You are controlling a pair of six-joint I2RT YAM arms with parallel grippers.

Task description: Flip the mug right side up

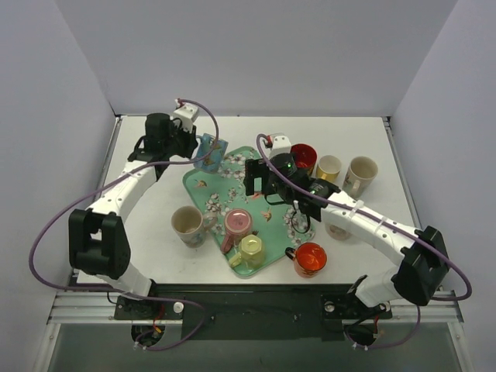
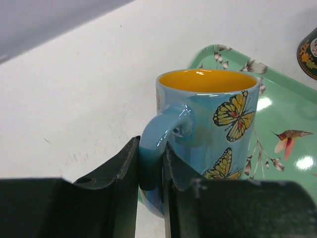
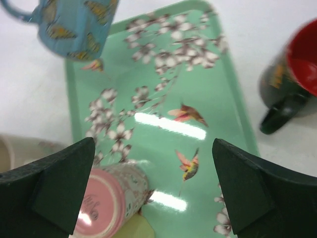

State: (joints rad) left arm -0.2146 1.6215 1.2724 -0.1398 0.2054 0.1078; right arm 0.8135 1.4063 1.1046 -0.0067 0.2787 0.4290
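Left claw (image 2: 151,166) clamped on the handle of blue butterfly mug (image 2: 213,124). Mug tipped on its side in the air above far-left corner of tray (image 2: 292,94). Right claw (image 3: 153,168) spread wide, empty. Handover step; next: right claw grips mug, left releases.

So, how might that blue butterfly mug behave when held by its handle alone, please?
The blue butterfly mug looks glossy, so it could swivel in the left gripper, which pinches only its handle. It seems rigid ceramic: probably heavy for its size, and likely to chip if dropped.
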